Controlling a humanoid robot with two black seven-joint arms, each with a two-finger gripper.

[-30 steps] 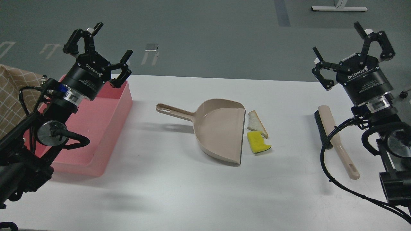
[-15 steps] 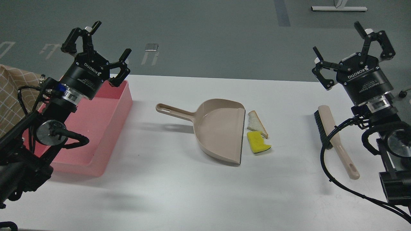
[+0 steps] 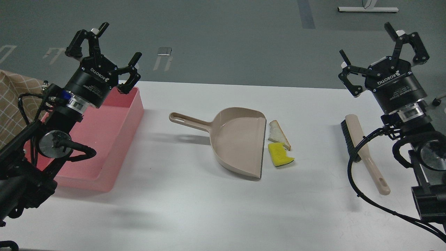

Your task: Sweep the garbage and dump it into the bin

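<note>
Our left hand (image 3: pixel 103 45) and right hand (image 3: pixel 378 40) both hang wide and hold nothing. The 2 garbage pieces (image 3: pixel 279 143) lie on the counter (image 3: pixel 195 202), touching the dustpan (image 3: pixel 238 141) at its 3 o'clock; the bin (image 3: pixel 115 125) sits at 9 o'clock.

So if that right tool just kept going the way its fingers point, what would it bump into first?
Probably nothing nearby. The right tool points up and away, over the far table edge toward bare grey floor; the brush lies behind it. Depth is hard to judge.
</note>
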